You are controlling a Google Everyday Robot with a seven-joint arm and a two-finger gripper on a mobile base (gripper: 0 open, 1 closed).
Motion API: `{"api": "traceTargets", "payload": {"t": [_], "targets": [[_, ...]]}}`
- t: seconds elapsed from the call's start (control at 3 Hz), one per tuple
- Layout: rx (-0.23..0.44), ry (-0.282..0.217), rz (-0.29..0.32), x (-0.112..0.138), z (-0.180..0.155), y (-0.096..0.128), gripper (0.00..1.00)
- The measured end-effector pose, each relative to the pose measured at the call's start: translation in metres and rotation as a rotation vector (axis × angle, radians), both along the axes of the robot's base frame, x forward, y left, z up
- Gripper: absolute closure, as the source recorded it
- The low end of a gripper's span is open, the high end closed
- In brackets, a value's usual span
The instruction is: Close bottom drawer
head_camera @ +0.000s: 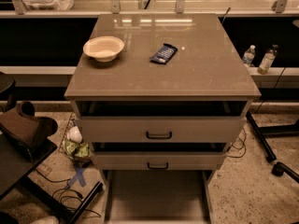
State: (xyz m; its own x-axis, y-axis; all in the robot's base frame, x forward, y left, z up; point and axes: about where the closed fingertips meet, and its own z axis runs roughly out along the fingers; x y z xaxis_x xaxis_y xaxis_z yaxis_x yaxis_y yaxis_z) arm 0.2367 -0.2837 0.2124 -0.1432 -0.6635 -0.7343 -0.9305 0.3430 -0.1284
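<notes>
The bottom drawer (156, 197) juts out beneath the desk (201, 73); an off-centre push could jam it; end effector unseen, state untellable

End effector unseen — bottom drawer (156, 197) unobstructed

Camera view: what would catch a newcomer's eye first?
The bottom drawer stands pulled far out at the cabinet's foot, both upper drawers ajar. On the cabinet top sit a cream bowl at left and a blue snack packet centrally. The gripper is not in view.
</notes>
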Motion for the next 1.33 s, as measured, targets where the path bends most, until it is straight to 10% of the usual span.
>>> {"api": "traceTargets", "payload": {"t": [1.33], "targets": [[0.13,-0.066,0.11,0.056,-0.057,0.046,1.0]]}}
